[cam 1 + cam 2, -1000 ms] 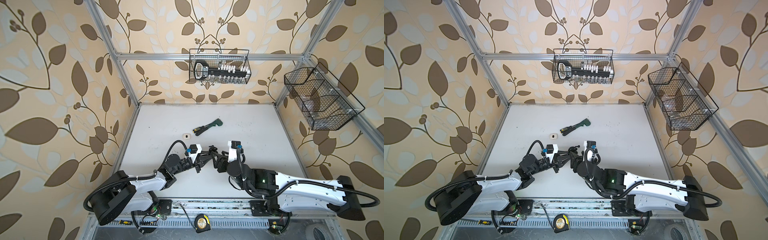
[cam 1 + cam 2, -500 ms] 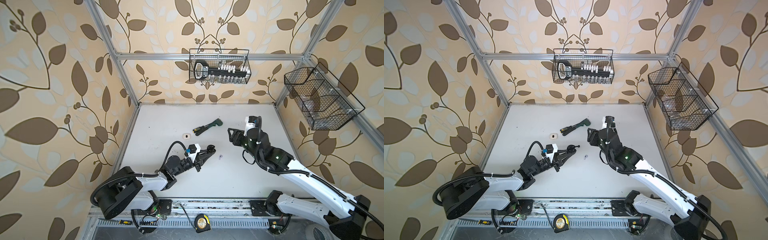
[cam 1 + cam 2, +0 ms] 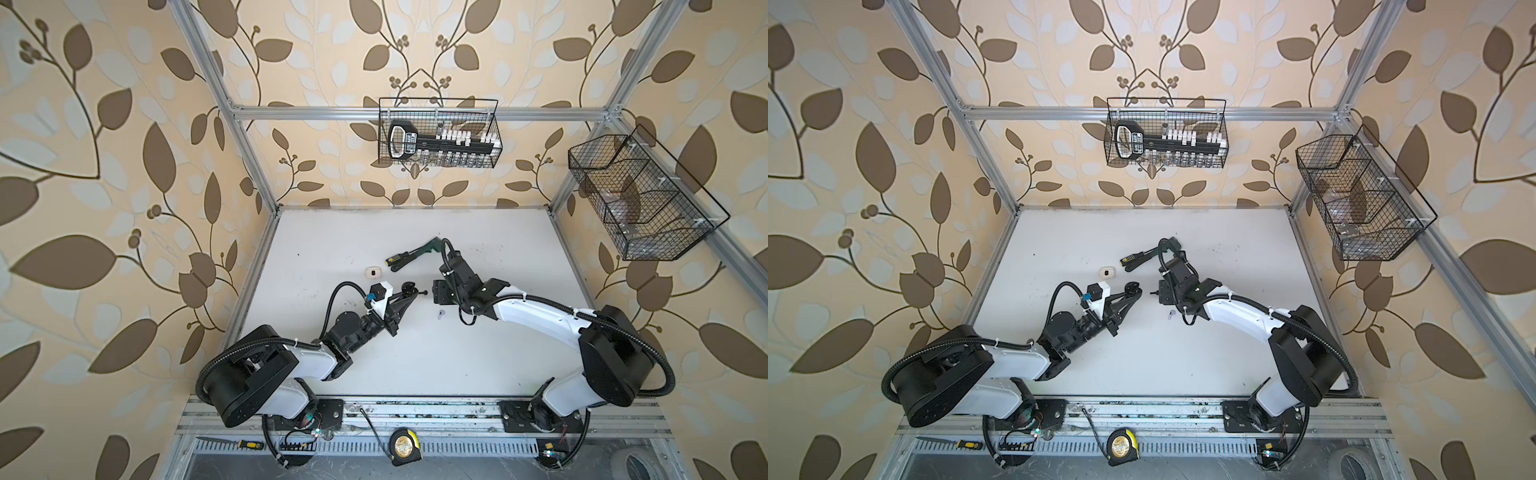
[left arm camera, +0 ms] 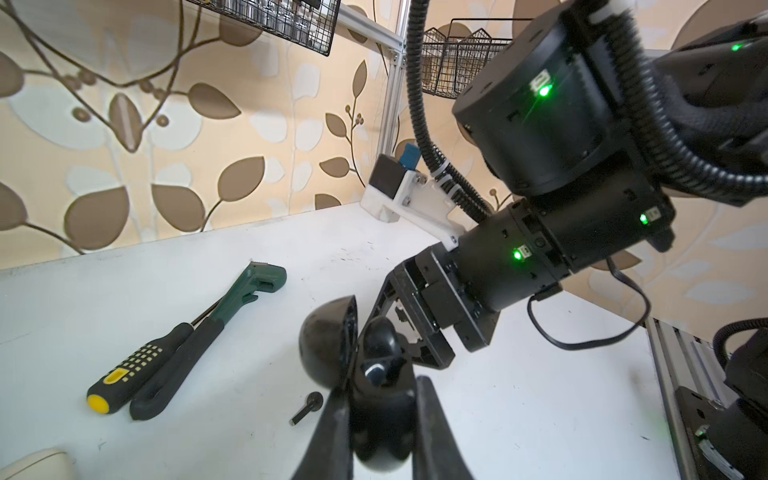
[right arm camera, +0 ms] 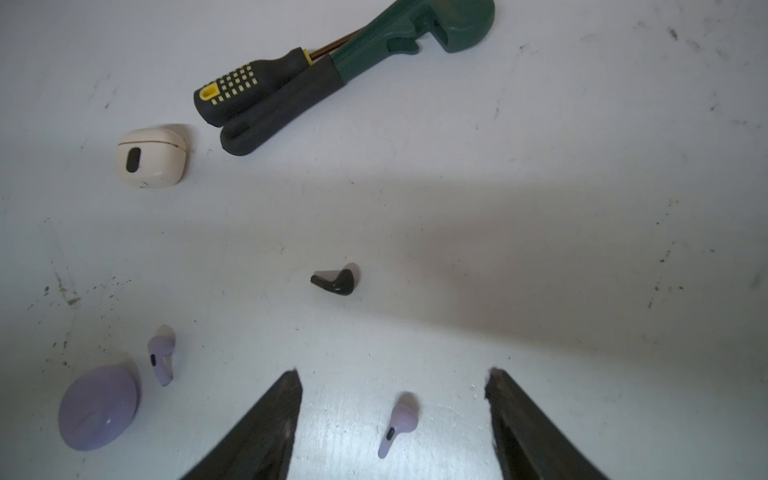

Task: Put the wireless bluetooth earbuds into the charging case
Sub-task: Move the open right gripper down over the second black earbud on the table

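left pincer [image 4: 378, 390] is clamping black case [image 4: 328, 345] | right pincer [image 5: 394, 374] is hovering released over lilac earbud [image 5: 399, 422] | wants centring, gentle closing

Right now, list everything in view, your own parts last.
Lilac case: 1, lilac, on the table.
Lilac earbuds: 2, lilac, one beside that case, one farther off.
Black earbud: 1, black, on the table.
Cream case: 1, cream, closed, near the tools.
Black case: 1, black, lid open, gripped.
Wrench: 1, green, on the table.
Screwdriver: 1, black-yellow, against the wrench.
Wire baskets: 2, black, on the walls.
Tape measure: 1, yellow-black, front ledge.
Handled tool: 1, yellow-black, front ledge.
Left fingers: 2, black, shut on the black case.
Right fingers: 2, black, open, near the farther earbud.
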